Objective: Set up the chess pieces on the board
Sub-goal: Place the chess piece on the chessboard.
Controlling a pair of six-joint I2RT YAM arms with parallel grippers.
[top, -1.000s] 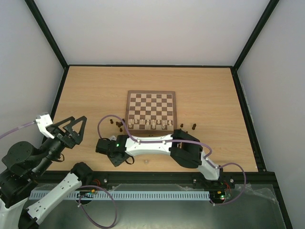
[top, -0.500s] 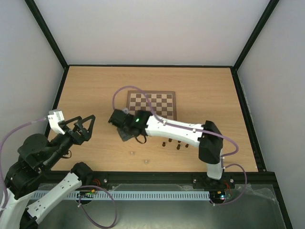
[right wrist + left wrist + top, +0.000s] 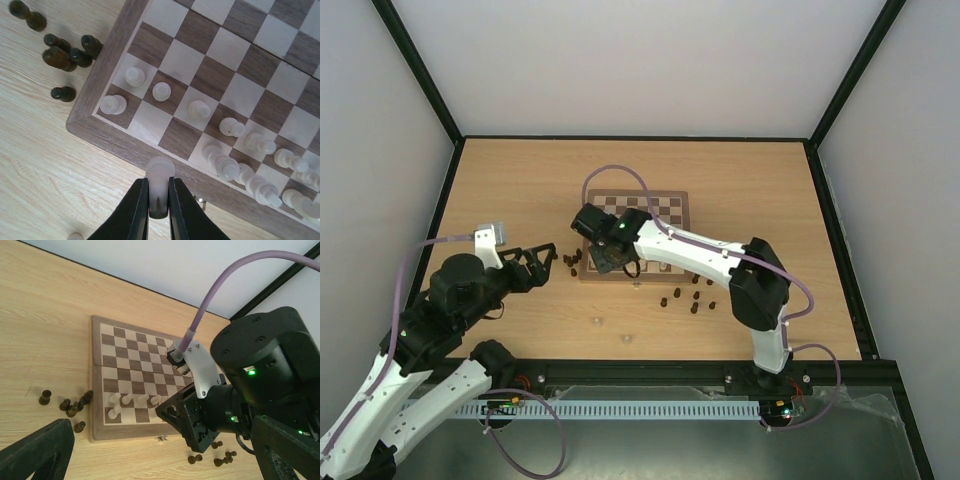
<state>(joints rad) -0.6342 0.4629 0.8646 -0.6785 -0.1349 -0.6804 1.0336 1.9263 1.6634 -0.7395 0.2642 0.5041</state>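
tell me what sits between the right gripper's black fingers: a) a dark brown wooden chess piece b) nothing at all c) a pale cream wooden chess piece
c: the right wrist view shows the right gripper shut on a pale cream wooden chess piece over the near border of the checked wooden chessboard, while the dark brown pieces lie off the board.

A light-wood tabletop (image 3: 770, 200) sits inside plain white walls (image 3: 640, 60) — evenly lit — with black frame posts (image 3: 418, 70) running up the corners.
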